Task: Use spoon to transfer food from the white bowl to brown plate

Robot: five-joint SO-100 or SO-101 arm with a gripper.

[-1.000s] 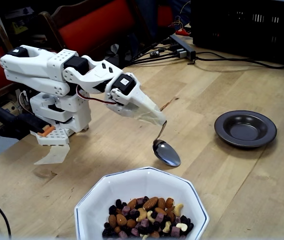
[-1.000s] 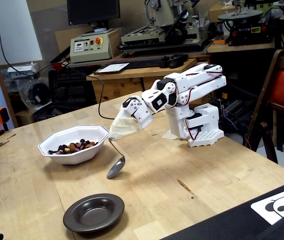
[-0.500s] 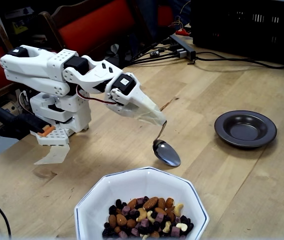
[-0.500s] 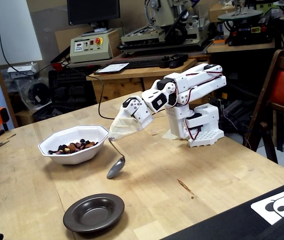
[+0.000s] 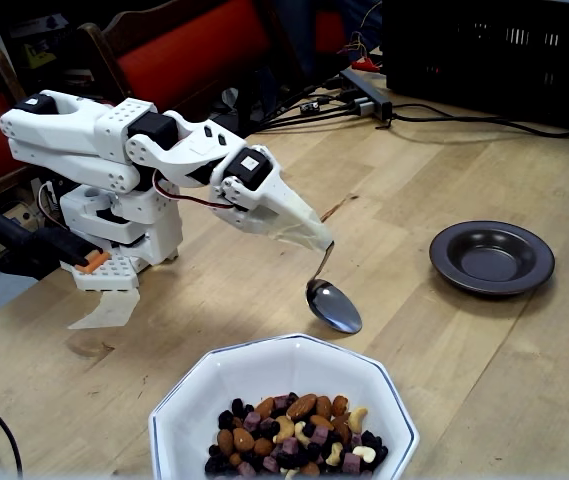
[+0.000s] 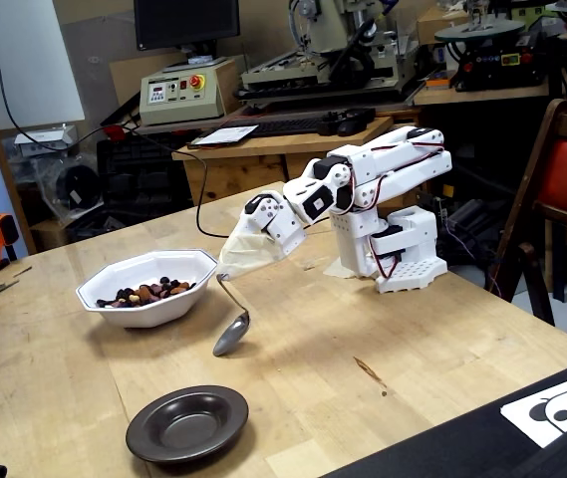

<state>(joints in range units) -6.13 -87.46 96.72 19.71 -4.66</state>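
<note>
Change: nothing has visibly moved across the last second; arm, spoon and dishes sit where they were in both fixed views.
Hand: the hand [image 5: 326, 244] is clamped on the top of the spoon [image 5: 332, 305] handle, its pale fingers tapering together around it.
Spoon: hangs with its bowl low over the tabletop [image 5: 524, 370], empty, tilted; whether it touches the wood I cannot tell.
Spoon position: between the two dishes, just beyond the far rim of the white bowl [image 5: 194, 390] in a fixed view, apart from it.
Food: the food [image 5: 299, 435] all lies in the white bowl [image 6: 124, 274], untouched by the spoon [image 6: 231, 335].
Brown plate: the brown plate [image 5: 444, 250] is empty, well right of the spoon; in the other fixed view the plate [image 6: 143, 428] sits nearer the camera.
Meaning: judged from this stillness, the arm is pausing before the first scoop; no transfer has begun.
</note>
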